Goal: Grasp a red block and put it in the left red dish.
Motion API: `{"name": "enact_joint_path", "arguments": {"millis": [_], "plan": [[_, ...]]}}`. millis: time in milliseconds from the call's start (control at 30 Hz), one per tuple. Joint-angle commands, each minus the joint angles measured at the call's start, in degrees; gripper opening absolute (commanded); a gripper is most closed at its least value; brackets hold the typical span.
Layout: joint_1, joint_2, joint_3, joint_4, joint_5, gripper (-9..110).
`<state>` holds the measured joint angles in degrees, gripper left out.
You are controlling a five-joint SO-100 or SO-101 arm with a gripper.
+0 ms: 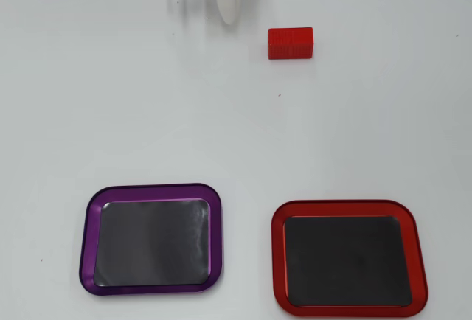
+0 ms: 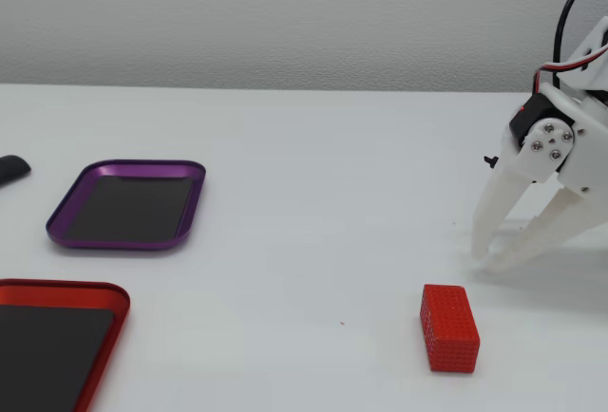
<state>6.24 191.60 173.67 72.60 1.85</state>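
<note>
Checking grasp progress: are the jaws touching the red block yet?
Apart. The fixed view shows bare table between the open gripper and the red block.

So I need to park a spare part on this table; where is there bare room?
The widest free patch is the white middle, between the red block and the two trays. There is a narrower strip between the purple dish and the red dish. It is tighter between the block and the open hand.
</note>
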Motion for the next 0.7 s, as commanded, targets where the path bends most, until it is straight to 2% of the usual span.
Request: {"name": "enact_joint_path", "arguments": {"millis": [0,667], "plan": [[0.2,6.3,0.1,-0.4,0.0,0],[0.4,6.3,0.4,-3.0,-0.4,0]]}}
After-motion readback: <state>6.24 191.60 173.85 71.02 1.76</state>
